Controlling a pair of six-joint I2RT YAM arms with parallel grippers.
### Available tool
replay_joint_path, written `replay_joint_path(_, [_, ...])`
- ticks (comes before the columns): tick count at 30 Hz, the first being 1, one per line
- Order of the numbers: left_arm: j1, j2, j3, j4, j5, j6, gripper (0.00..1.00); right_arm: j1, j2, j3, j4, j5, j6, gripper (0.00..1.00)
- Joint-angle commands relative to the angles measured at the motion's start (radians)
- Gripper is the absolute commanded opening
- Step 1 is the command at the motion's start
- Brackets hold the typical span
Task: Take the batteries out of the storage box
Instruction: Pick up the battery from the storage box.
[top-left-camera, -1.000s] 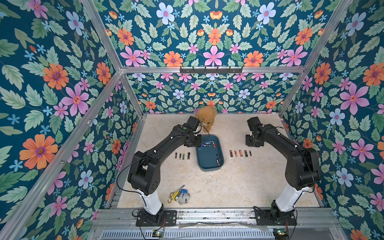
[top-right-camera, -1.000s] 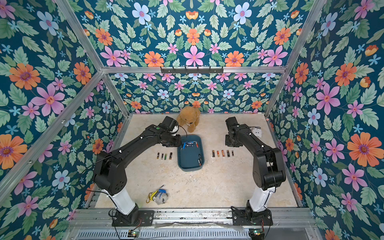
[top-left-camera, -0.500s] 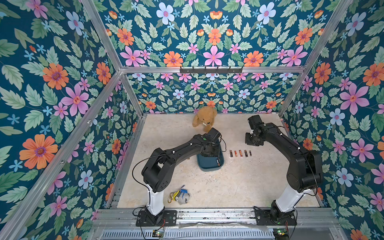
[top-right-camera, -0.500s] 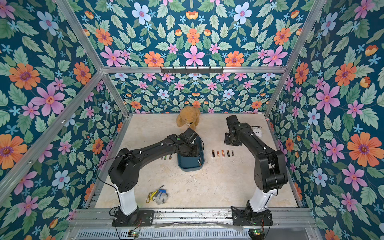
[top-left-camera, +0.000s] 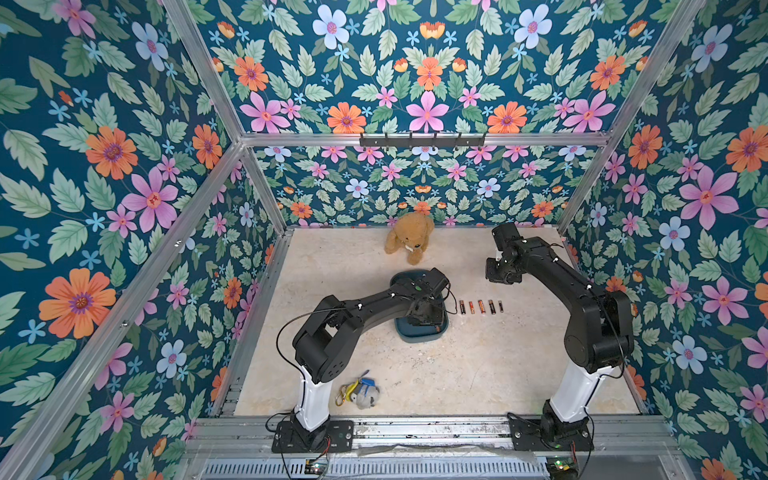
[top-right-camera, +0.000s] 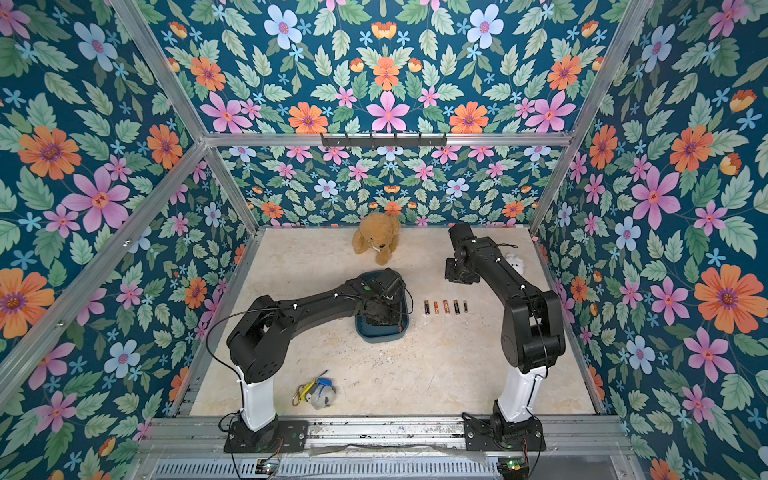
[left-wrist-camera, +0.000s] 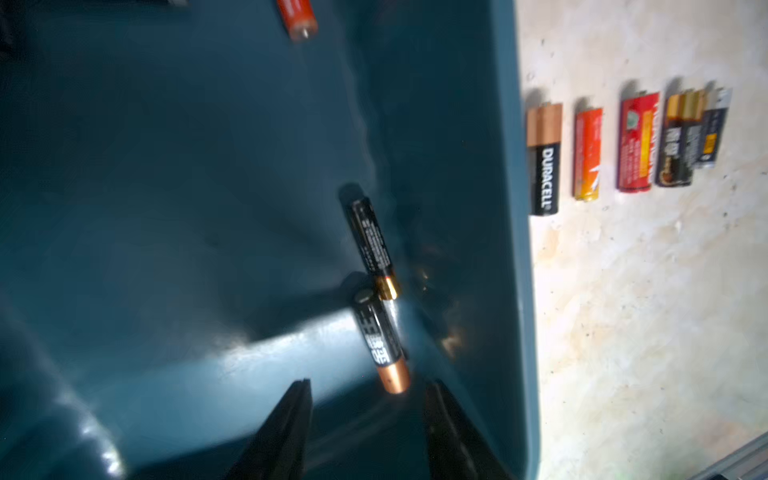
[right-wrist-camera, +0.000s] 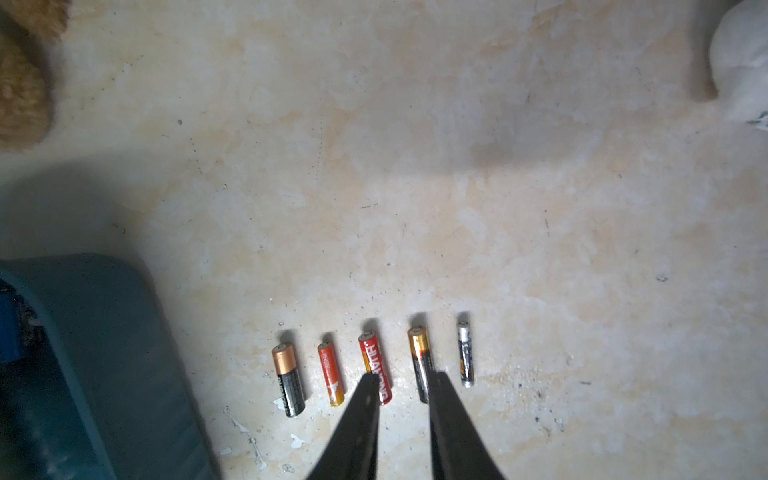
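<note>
Both top views: a mottled beige stone-look tabletop (top-left-camera: 457, 374) is enclosed by floral-papered walls (top-left-camera: 124, 174). The smooth teal storage box (top-left-camera: 419, 336) is seen at centre under the left gripper (top-left-camera: 428, 320), with five cylindrical batteries (top-left-camera: 481, 306) rowed just right of it.

Left wrist view: two copper-ended cells (left-wrist-camera: 374, 249) are found inside by its right wall. The jaws stand moderately apart, empty.

Right wrist view: the right gripper (right-wrist-camera: 403, 386) is seen above the tabletop near that row, its jaws narrowly parted, empty.

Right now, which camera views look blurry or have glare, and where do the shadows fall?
Left wrist view: smeared by motion blur, the laid-out batteries ghosted, glare streaks on the storage box floor. Right wrist view: crisp mid-frame, each of those batteries throwing a short shadow, the box corner dim and soft. Both top views: evenly lit and sharp.
</note>
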Motion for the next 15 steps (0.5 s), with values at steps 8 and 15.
replay_joint_path(8, [-0.001, 0.059, 0.039, -0.023, -0.026, -0.027, 0.45, -0.009, 0.049, 0.030, -0.012, -0.027, -0.044, 0.27])
replay_joint_path(15, [-0.001, 0.098, 0.072, -0.053, -0.031, -0.024, 0.37, -0.015, 0.058, 0.042, -0.011, -0.034, -0.053, 0.27])
